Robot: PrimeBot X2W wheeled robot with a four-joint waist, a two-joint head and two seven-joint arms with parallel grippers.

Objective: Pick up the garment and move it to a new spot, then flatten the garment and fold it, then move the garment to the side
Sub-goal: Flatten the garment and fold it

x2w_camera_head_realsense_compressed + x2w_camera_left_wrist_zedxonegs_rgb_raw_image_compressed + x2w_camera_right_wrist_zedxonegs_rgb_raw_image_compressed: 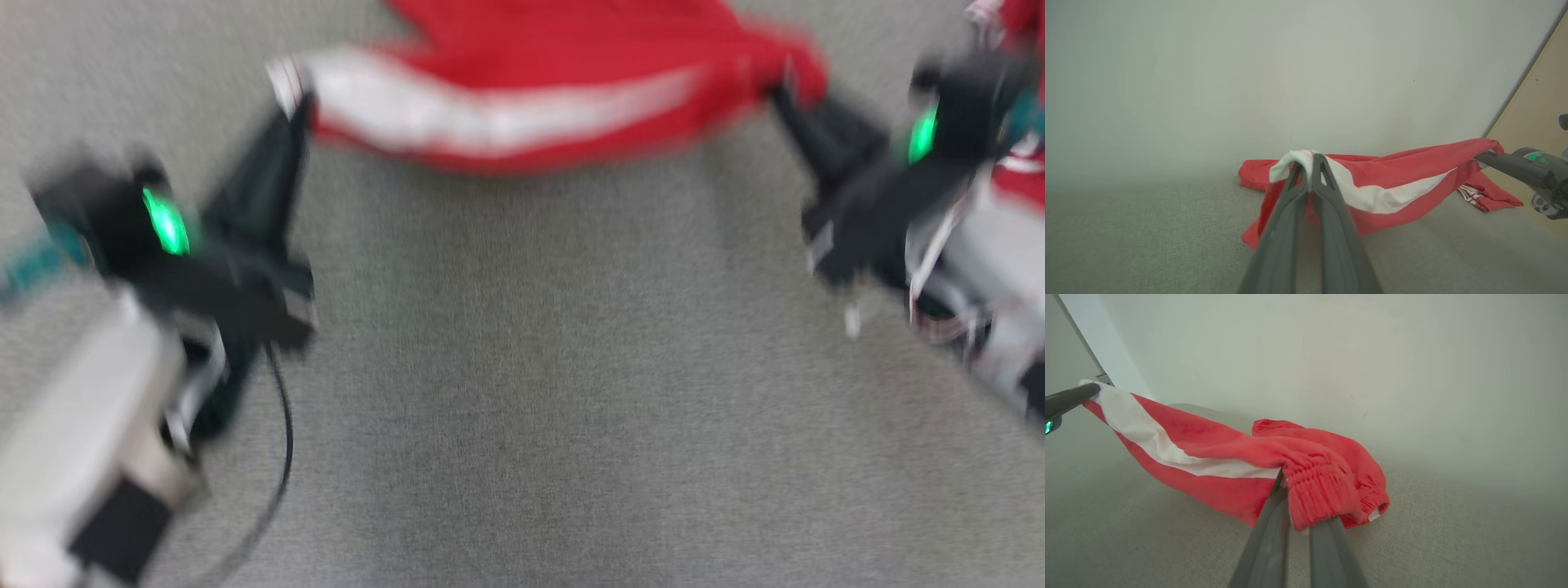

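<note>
Looking down from the head, the picture is blurry, but the left gripper (295, 110) at the near left and the right gripper (782, 91) at the near right each reach up to one end of the garment (531, 82). A thin black cable (282, 425) hangs by the left arm. Both grippers are squeezed tight on the cloth. The left wrist view shows this best for the left one: its two fingers pinch a white bit of the garment's edge between them. The right wrist view shows what the head view cannot: the right fingers are clamped on a red stretchy cuff (1323, 490), and the cuff folds over them. The garment is red with a wide white stripe (1372, 196). It is held up between the two grippers and sags in the middle. From the head view you cannot tell if it touches the grey floor (522, 367). The wrist views tell more: the front part hangs above the floor, and the back part lies bunched on it, close to the wall (1249, 81). The left wrist view also shows a striped trim (1470, 194) of another red garment lying on the floor beyond the right gripper. Farther off on that side a tan panel (1543, 98) stands next to the pale wall.
</note>
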